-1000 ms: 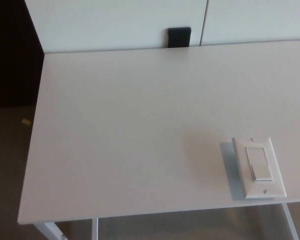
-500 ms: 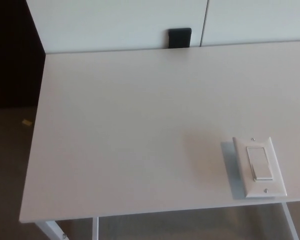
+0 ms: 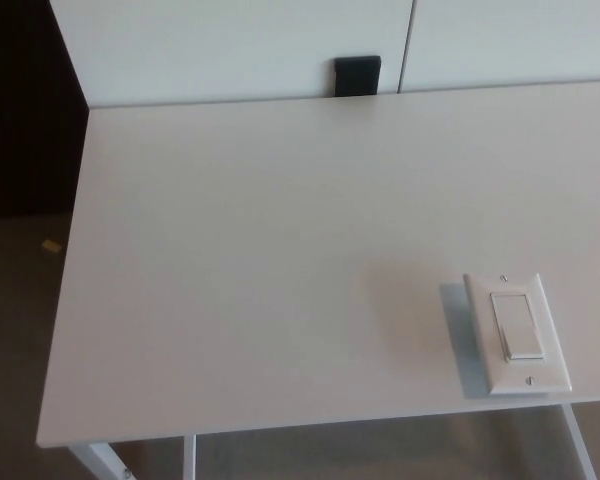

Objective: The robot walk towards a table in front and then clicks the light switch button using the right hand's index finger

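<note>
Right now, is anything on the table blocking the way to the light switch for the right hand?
Nothing visible does. The light switch lies flat near the front right edge of the white table, with bare tabletop around it. The only other item, a black object, sits beyond the far edge. Neither hand is in view.
</note>
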You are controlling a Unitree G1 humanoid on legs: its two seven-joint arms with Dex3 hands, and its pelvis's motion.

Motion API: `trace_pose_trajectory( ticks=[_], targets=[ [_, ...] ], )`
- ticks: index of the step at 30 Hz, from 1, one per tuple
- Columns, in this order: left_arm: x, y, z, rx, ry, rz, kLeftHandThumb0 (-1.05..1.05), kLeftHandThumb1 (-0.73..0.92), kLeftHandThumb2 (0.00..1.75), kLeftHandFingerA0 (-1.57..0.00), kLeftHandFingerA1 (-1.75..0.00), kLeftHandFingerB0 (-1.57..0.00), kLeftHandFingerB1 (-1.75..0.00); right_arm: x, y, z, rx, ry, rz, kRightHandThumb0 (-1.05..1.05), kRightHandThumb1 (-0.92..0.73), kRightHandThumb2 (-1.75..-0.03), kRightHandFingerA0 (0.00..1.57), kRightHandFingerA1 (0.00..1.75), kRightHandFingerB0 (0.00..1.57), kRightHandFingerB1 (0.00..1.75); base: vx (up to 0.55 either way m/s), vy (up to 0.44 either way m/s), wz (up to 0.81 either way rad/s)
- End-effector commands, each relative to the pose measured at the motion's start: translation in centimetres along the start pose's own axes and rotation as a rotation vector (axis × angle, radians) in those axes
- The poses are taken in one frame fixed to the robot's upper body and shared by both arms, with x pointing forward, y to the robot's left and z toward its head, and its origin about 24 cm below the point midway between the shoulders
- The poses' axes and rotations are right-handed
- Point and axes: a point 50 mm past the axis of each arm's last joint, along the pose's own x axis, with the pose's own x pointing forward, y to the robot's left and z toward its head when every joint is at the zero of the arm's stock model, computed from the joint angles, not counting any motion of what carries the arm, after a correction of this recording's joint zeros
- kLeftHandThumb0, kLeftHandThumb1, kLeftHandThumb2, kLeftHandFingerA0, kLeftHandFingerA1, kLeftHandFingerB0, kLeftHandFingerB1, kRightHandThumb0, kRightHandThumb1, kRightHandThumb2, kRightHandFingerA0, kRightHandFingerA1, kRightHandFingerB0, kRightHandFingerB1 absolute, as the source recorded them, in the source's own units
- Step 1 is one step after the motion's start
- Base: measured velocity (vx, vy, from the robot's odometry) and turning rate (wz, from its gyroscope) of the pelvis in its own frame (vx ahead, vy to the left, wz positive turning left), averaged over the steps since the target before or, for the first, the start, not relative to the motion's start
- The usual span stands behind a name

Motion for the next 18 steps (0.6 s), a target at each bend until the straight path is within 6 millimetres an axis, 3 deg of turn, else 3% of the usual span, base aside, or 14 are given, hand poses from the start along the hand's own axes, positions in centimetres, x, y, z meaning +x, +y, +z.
trace_pose_trajectory(
  ticks=[1, 4, 5, 6, 7, 17, 18],
  targets=[
    [-0.32, -0.07, -0.25, -0.011, 0.011, 0.002, -0.3, 0.59, 0.57, -0.43, -0.4, -0.38, -0.35, -0.29, -0.45, -0.28, -0.04, 0.014, -0.001, -0.64, -0.55, -0.58, 0.74, 0.57, 0.54, 0.48, 0.0, 0.0, 0.0],
    [-0.25, -0.06, -0.19, -0.019, 0.015, 0.003, -0.29, 0.59, 0.57, -0.43, -0.4, -0.38, -0.35, -0.26, -0.52, -0.18, -0.05, 0.004, -0.003, -0.62, -0.56, -0.57, 0.76, 0.57, 0.55, 0.48, 0.0, 0.0, 0.0],
    [-0.18, 0.03, -0.08, -0.014, 0.012, 0.007, -0.3, 0.59, 0.58, -0.43, -0.39, -0.38, -0.35, -0.07, -0.56, -0.14, -0.033, 0.008, -0.005, -0.62, -0.44, -0.88, 0.75, 0.71, 0.44, 0.57, 0.0, 0.0, 0.0],
    [-0.15, 0.06, -0.11, -0.012, 0.011, 0.008, -0.3, 0.58, 0.57, -0.44, -0.4, -0.38, -0.35, -0.08, -0.55, -0.12, -0.032, 0.009, -0.005, -0.63, -0.44, -0.89, 0.75, 0.71, 0.44, 0.57, 0.0, 0.0, 0.0],
    [-0.13, 0.12, -0.11, -0.016, 0.011, 0.008, -0.29, 0.58, 0.57, -0.43, -0.4, -0.38, -0.35, -0.07, -0.52, -0.08, -0.033, 0.009, -0.004, -0.64, -0.54, -0.58, 0.76, 0.57, 0.55, 0.48, 0.0, 0.0, 0.0],
    [-0.02, 0.19, -0.08, -0.016, 0.012, 0.0, -0.29, 0.59, 0.58, -0.42, -0.4, -0.36, -0.35, -0.25, -0.45, -0.08, -0.054, 0.014, 0.002, -0.61, -0.55, -0.57, 0.73, 0.56, 0.54, 0.47, 0.0, 0.0, 0.02],
    [-0.05, 0.19, -0.06, -0.014, 0.01, 0.0, -0.28, 0.59, 0.58, -0.42, -0.4, -0.36, -0.35, -0.26, -0.43, -0.09, -0.049, 0.017, 0.001, -0.6, -0.44, -0.88, 0.72, 0.7, 0.44, 0.56, -0.04, -0.036, 0.12]
  ],
)
